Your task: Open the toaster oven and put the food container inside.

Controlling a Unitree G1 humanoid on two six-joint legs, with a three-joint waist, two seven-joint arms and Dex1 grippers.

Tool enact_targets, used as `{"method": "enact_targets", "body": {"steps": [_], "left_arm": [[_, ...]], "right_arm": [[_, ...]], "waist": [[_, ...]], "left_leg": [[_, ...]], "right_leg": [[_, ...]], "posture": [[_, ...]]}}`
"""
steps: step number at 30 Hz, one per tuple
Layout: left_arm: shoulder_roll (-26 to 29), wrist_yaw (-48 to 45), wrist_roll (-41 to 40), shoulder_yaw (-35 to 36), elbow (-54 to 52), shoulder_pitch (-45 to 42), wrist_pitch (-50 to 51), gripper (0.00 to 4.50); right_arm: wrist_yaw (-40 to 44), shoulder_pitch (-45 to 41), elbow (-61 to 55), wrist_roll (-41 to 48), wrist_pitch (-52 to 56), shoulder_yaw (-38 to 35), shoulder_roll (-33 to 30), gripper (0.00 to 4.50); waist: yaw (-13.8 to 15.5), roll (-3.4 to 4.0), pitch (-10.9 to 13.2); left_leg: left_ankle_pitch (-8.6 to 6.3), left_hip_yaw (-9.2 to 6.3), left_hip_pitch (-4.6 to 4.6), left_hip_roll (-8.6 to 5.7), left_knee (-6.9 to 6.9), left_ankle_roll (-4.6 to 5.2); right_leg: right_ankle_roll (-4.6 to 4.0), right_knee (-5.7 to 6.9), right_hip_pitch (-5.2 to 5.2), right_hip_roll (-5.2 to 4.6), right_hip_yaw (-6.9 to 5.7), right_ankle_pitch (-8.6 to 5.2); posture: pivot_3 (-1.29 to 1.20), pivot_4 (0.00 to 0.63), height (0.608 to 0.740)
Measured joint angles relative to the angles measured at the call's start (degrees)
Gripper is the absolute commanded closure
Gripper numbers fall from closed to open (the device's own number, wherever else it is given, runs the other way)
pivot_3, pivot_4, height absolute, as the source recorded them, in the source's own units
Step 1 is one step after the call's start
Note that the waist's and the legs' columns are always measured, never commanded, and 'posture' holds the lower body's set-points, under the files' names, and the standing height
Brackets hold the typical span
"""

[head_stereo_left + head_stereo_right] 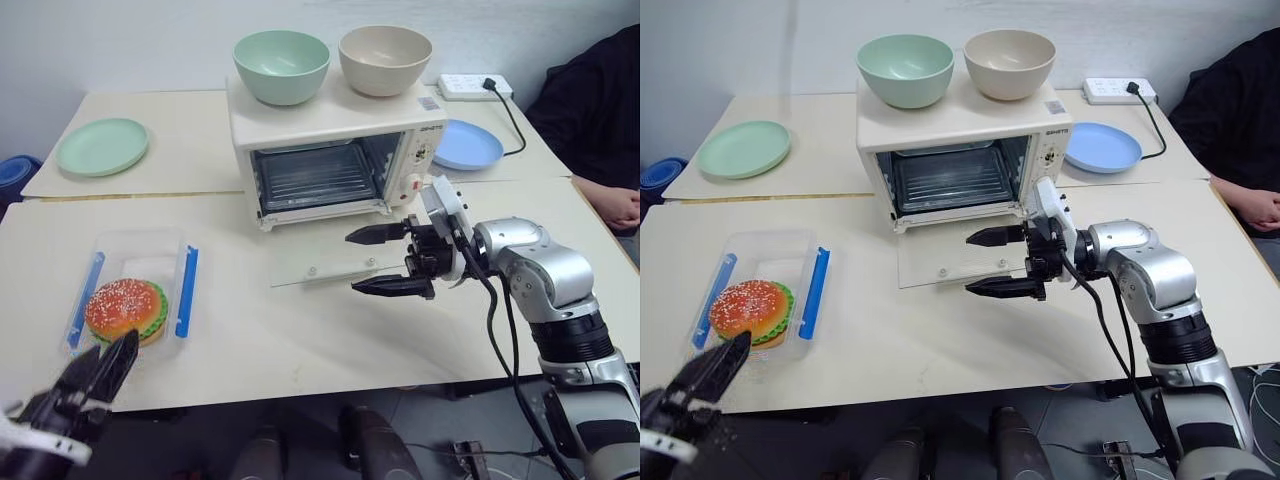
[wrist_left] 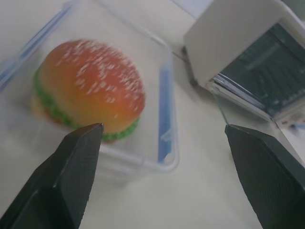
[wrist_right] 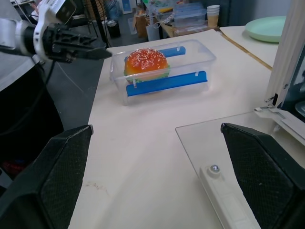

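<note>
- While the toaster oven [image 1: 335,150] is sitting mid-table w/ its glass door [image 1: 955,262] lying flat open on the tabletop, the cavity and rack are showing
- Food container [image 1: 135,300] is resting on the table [image 1: 300,340] near the front edge, well left of the oven; toy burger [image 1: 126,310] is sitting inside, blue clips running along both long sides
- Left gripper [image 1: 710,375] is hanging at the table's front edge just beside the container's near end, fingers spread wide, holding nothing; wrist view is looking at the burger between the two fingers
- Right gripper [image 1: 388,260] is hovering over the open door, pointing left toward the container, fingers [image 1: 375,234] standing wide apart, empty
- Green bowl [image 1: 281,66] and beige bowl [image 1: 385,59] are sitting on the oven top
- Green plate [image 1: 102,146] is lying far left, blue plate [image 1: 468,145] right of oven, power strip [image 1: 475,87] behind it
- Person's hand [image 1: 612,205] is resting at the right edge
</note>
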Motion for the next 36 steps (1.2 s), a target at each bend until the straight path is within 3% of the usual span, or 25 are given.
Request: {"method": "enact_targets", "body": {"steps": [4,10,11,17,31,36], "left_arm": [[4.38,16.26,-17.03,-12.95,0.79,14.37,-16.24,0.16],[16.01,30.24,-26.67,-26.81,4.46,21.38,-33.18,0.16],[17.62,31.56,-27.23,-28.13,5.43,21.6,-34.88,0.16],[25.03,35.46,-29.11,-33.86,10.23,24.88,-41.71,0.16],[31.83,45.06,-31.06,-46.0,14.82,20.32,-50.59,0.16],[32.26,50.46,-31.2,-47.78,16.9,16.67,-52.15,1.61]], "right_arm": [[-0.16,0.76,-1.14,0.08,1.06,-0.2,0.73,0.0],[-1.77,4.72,-5.15,1.13,3.57,-0.89,0.12,0.0],[-2.08,5.18,-6.01,1.51,3.97,-1.01,-0.15,0.0],[-4.81,9.01,-11.37,4.15,6.44,-4.62,-1.63,0.0],[-9.03,12.14,-15.27,6.77,7.77,-5.88,-2.88,0.0],[-9.65,12.18,-15.43,6.9,7.77,-6.13,-3.11,0.0]], "waist": [[-0.22,0.03,-0.02],[-0.01,0.03,-0.01],[0.01,0.03,-0.01],[-0.03,0.0,-0.01],[0.09,-0.01,-0.01],[0.03,-0.02,-0.01]], "left_leg": [[-0.02,0.02,0.15,0.02,-0.08,-0.03],[-0.01,0.01,0.13,0.02,-0.06,0.0],[-0.01,0.02,0.12,0.02,-0.04,0.01],[0.01,0.23,0.17,0.0,-0.03,0.03],[0.08,0.43,0.18,0.01,-0.05,0.15],[0.07,0.46,0.18,0.03,-0.06,0.15]], "right_leg": [[-0.13,-0.08,0.19,0.07,0.02,-0.07],[-0.51,-0.13,0.2,0.24,-0.05,-0.29],[-1.03,-0.12,0.2,0.25,-0.07,-0.58],[-1.05,-0.17,0.25,0.28,-0.13,-0.6],[-1.03,-0.28,0.26,0.28,-0.09,-0.59],[-0.99,-0.31,0.26,0.25,-0.09,-0.56]], "posture": [[0.0,0.15,0.74],[0.0,0.15,0.74],[0.0,0.15,0.74],[0.0,0.15,0.74],[0.0,0.15,0.74],[0.0,0.15,0.74]]}}
